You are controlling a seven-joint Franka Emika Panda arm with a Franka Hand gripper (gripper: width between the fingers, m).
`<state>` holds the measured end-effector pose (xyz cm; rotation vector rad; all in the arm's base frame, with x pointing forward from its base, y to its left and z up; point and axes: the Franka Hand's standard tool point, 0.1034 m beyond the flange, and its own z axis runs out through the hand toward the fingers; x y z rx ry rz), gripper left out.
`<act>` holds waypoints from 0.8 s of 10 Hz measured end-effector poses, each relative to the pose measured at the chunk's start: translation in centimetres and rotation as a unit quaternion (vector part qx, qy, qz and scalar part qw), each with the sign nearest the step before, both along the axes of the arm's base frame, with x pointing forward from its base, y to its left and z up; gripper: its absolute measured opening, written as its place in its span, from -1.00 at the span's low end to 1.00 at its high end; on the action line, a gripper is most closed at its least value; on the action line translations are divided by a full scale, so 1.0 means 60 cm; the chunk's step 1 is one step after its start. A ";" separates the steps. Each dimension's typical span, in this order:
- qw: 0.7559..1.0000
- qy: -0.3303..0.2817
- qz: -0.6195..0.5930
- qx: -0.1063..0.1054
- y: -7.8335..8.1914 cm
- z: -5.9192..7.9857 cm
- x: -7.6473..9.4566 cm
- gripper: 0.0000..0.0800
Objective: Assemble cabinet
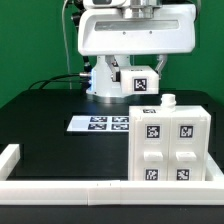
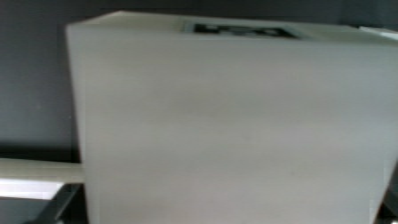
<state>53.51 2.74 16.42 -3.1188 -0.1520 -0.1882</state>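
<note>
The cabinet (image 1: 172, 147) is a big white box at the exterior view's front right, with several tagged drawer-like blocks on its face and a small knob (image 1: 168, 100) on top. My gripper (image 1: 141, 67) hangs above the table behind the cabinet, shut on a white tagged block (image 1: 140, 83) held clear of the table. In the wrist view this white block (image 2: 231, 130) fills nearly the whole picture, with its tag (image 2: 240, 30) at the far edge. My fingertips show at its two sides, in the lower corners.
The marker board (image 1: 100, 123) lies flat on the black table left of the cabinet. White border rails run along the front edge (image 1: 70, 190) and the left edge (image 1: 10, 157). The robot base (image 1: 105, 85) stands at the back.
</note>
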 end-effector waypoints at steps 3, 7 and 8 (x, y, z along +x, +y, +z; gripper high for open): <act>1.000 -0.004 0.001 0.004 0.021 0.005 0.011 0.41; 1.000 -0.015 -0.001 0.012 0.061 0.014 0.061 0.41; 1.000 -0.015 0.008 0.015 0.066 0.005 0.076 0.41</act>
